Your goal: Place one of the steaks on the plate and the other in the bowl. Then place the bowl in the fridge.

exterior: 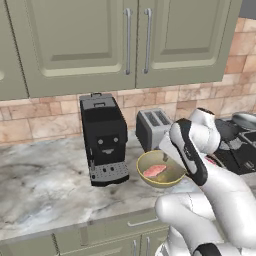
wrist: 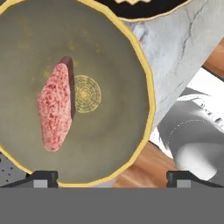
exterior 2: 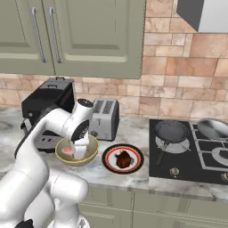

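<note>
Bowl (wrist: 109, 144) sat directly beneath the gripper (wrist: 111, 177), jaws wide and holding nothing, one tip at either side of the bowl's near rim in the hand view. Pink steak (wrist: 54, 107) lay inside, left of the bowl's centre at about 9 o'clock, resting flat on the bottom and free of the fingers. Dark steak (exterior 2: 124, 159) lay at the middle of the plate (exterior 2: 109, 160), which stood just beside the bowl at its 3 o'clock in the right base view.

Judged: both steaks were sorted, so the step in hand was the switch from dropping meat to taking up the bowl for the fridge. Next move called for a grip on the bowl's rim, one finger inside and one outside, clear of the steak, then a level lift so the meat would not slide out. Fridge could not be placed from these views; the base would likely have to drive.

Coffee machine (exterior: 103, 140) stood left of the bowl and toaster (exterior: 154, 127) behind it, near enough to mind on the lift.
</note>
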Tool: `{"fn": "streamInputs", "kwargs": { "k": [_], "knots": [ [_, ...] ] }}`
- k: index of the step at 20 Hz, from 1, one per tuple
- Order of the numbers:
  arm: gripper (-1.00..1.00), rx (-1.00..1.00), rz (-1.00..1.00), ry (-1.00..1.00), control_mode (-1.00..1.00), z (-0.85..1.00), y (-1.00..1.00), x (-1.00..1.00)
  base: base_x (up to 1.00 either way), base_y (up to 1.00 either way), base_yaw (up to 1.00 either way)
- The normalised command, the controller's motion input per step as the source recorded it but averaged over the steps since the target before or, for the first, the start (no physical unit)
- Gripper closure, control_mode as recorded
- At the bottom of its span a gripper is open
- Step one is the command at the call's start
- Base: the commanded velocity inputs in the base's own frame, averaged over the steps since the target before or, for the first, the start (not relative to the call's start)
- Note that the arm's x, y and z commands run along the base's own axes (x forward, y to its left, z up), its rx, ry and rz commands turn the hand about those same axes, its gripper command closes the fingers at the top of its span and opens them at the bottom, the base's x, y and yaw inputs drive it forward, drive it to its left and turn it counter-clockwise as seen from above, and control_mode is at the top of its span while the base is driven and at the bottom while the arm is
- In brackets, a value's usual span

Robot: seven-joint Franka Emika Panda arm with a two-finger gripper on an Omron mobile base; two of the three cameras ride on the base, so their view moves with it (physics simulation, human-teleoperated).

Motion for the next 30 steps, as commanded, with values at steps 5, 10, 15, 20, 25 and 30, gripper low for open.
{"fn": "streamInputs", "kwargs": {
  "k": [5, 10, 15, 20, 25, 30],
  "knots": [
    [-1.0, -0.18, 0.28, -0.25, -1.0, 0.55, 0.0, -0.59, 0.0, 0.0, 0.0],
    [-1.0, -0.22, 0.26, -0.31, -1.0, 0.44, 0.0, -0.31, 0.0, 0.0, 0.0],
    [-1.0, -0.16, 0.17, -0.34, -1.0, 0.58, 0.0, -0.16, 0.0, 0.0, 0.0],
    [-1.0, -0.05, 0.13, -0.06, -1.0, 0.56, 0.03, -0.03, 0.0, 0.0, 0.0],
    [-1.0, -0.11, 0.22, -0.16, -1.0, 0.42, 0.02, -0.29, 0.0, 0.0, 0.0],
    [-1.0, -0.03, 0.03, -0.02, 1.0, 0.08, 0.0, -0.04, -0.11, -0.28, 0.02]
  ]
}}
